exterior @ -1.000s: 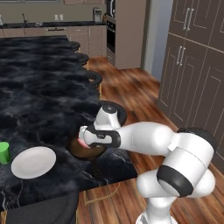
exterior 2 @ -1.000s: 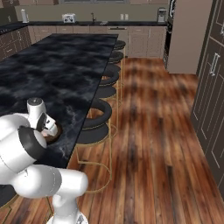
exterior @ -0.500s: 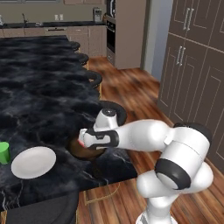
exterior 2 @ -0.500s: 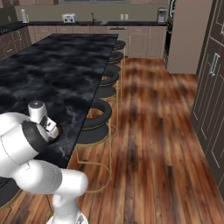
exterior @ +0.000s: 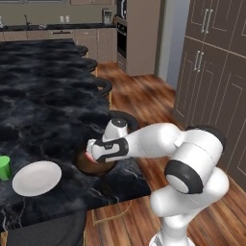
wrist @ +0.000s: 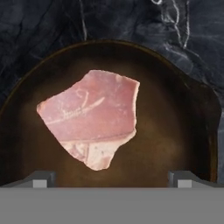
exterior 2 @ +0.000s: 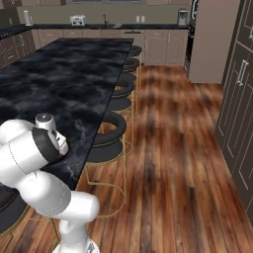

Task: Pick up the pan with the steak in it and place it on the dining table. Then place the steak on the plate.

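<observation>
The dark brown pan [wrist: 175, 131] rests on the black marble dining table [exterior: 43, 105], near its front right corner. Flat in the pan's middle lies the pink steak [wrist: 94, 116]. My gripper [wrist: 112, 180] hangs just above the steak, pointing down at it, open with nothing between its fingertips [wrist: 40, 179]. From the left base view the hand [exterior: 103, 150] covers most of the pan [exterior: 93, 167], and a sliver of red steak [exterior: 88, 156] shows. The white plate [exterior: 37, 177] lies on the table just left of the pan.
A small green cup [exterior: 4, 167] stands left of the plate at the left base view's edge. Black bar stools [exterior 2: 106, 143] line the table's right side. Wooden floor and tall cabinets [exterior: 211, 72] lie to the right.
The hand has sunk slightly toward the pan. The jaws stay wide open, and the pan, steak and plate have not moved.
</observation>
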### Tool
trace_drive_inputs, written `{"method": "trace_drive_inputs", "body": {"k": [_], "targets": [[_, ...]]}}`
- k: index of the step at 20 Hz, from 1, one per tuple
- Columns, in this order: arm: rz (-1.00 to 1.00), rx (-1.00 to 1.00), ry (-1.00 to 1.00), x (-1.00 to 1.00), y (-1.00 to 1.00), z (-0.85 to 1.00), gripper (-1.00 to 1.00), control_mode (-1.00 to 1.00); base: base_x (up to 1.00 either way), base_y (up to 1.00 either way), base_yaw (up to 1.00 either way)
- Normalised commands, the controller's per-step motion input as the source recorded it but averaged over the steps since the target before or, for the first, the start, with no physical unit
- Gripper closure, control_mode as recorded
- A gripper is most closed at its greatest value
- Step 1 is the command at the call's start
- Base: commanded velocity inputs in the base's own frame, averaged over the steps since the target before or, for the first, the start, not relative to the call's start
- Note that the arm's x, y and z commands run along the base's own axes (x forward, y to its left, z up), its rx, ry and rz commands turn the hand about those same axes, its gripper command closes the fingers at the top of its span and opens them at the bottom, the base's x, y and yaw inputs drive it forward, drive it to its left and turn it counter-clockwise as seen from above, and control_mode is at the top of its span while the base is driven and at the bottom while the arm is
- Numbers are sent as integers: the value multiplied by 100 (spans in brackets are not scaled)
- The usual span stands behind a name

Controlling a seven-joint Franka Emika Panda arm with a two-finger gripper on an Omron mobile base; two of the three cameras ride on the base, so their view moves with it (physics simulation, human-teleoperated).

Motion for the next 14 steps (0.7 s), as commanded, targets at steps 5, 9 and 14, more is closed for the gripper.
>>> {"method": "trace_drive_inputs", "body": {"k": [5, 9, 14], "targets": [[0, 0, 0, 0, 1, 0, -100, -100, 0, 0, 0], [0, 0, -3, 0, 0, 0, -100, -100, 0, 0, 0], [0, 0, -2, 1, 0, -3, -100, -100, 0, 0, 0]]}}
